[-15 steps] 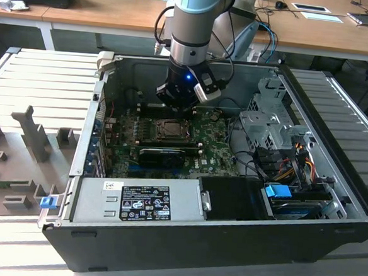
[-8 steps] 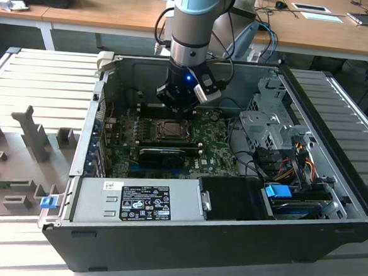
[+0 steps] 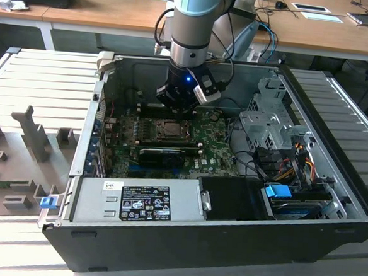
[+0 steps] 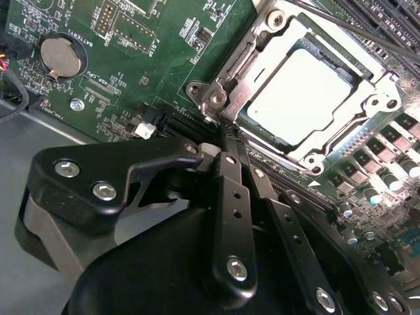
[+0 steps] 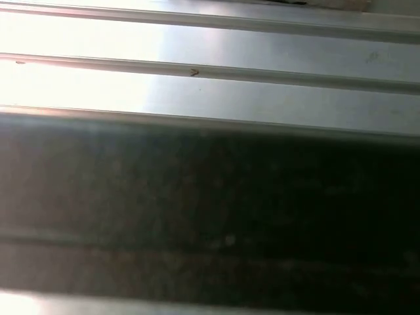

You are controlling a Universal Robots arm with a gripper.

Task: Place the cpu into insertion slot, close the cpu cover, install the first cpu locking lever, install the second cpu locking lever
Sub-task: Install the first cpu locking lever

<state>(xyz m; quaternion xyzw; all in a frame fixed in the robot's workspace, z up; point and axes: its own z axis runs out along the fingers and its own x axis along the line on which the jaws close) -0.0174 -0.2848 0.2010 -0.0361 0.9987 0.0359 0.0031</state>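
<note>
Hovering at the socket's back edge, the gripper (image 4: 226, 141) looks closed and empty. The cpu (image 4: 298, 92) sits in the insertion slot (image 4: 216, 98), cover down; lever work seems current, needing precise hooking.

Pale blue and silver arm with black gripper

The arm (image 3: 192, 18) carries black cables and a glowing blue light; the gripper (image 4: 226, 141) has black linkages fastened with silver screws.

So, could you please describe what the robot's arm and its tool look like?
The arm has pale blue and silver-grey cylindrical segments, with black cables looping beside it. Below sits a black wrist block with a small blue light. In the second wrist view the tool is matt black, built of flat linkage bars joined by silver screws.
</note>
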